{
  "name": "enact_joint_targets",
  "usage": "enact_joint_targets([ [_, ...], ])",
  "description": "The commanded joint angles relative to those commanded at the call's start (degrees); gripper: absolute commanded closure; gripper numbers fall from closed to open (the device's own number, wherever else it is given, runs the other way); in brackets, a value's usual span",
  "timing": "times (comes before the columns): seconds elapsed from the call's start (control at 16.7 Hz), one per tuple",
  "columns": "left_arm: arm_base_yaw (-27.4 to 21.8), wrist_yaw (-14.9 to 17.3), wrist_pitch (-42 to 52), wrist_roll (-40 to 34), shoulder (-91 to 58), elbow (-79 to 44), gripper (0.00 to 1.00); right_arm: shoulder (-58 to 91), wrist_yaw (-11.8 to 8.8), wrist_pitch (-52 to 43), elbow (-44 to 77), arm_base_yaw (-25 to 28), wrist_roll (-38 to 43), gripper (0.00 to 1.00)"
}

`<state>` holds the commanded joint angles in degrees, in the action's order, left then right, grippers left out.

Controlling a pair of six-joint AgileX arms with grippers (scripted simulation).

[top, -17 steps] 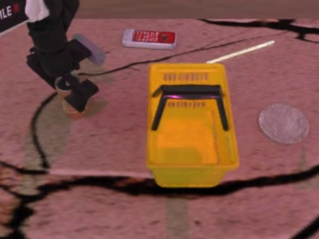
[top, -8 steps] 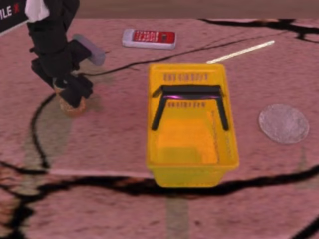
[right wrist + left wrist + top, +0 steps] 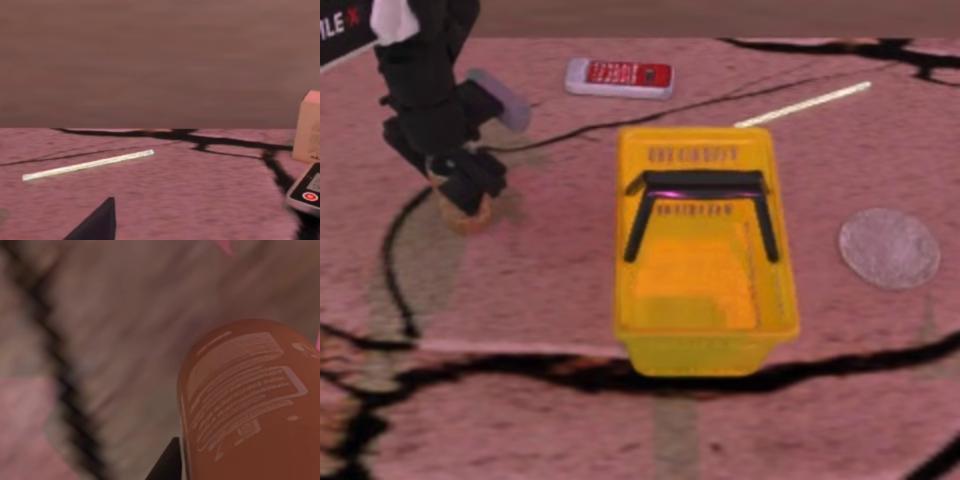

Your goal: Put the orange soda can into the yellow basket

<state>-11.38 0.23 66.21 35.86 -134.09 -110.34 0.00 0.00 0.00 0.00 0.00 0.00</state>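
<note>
Left end effector (image 3: 468, 190) down over small orange-copper soda can (image 3: 250, 405) at surface's left; can't tell if clamped. Grey block (image 3: 500, 98) just behind, red-white remote (image 3: 620, 76) farther. Big yellow slotted basket (image 3: 705, 345) w/ black handle sits centre, apart.

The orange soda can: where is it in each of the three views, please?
Top view: orange soda can at the table's left, mostly hidden under the left gripper.
Left wrist view: fills the lower right corner.
Right wrist view: not in it.
Shared landmark: black-veined pink table beneath it.
</note>
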Motion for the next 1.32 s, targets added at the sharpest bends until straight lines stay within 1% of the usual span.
enact_joint_targets([
  [0.24,0.0,0.0,0.0,0.1,0.1,0.0,1.0,0.0,0.0,0.0,0.0,0.0,0.0,0.0],
  [0.3,-0.1,0.5,-0.6,-0.1,0.1,0.1,1.0,0.0,0.0,0.0,0.0,0.0,0.0,0.0],
  [0.42,-0.3,2.8,-3.5,-1.0,0.3,0.8,1.0,0.0,0.0,0.0,0.0,0.0,0.0,0.0],
  [0.54,-0.7,6.8,-8.6,-2.7,0.7,2.1,1.0,0.0,0.0,0.0,0.0,0.0,0.0,0.0],
  [0.66,-1.3,12.2,-15.9,-5.0,1.4,4.0,1.0,0.0,0.0,0.0,0.0,0.0,0.0,0.0],
  [0.78,-1.9,18.6,-25.1,-7.8,2.2,6.5,1.0,0.0,0.0,0.0,0.0,0.0,0.0,0.0],
  [0.9,-2.6,25.9,-35.9,-11.2,3.1,9.6,1.0,0.0,0.0,0.0,0.0,0.0,0.0,0.0],
  [1.32,-5.2,52.9,-77.9,-24.2,8.2,22.8,1.0,0.0,0.0,0.0,0.0,0.0,0.0,0.0],
])
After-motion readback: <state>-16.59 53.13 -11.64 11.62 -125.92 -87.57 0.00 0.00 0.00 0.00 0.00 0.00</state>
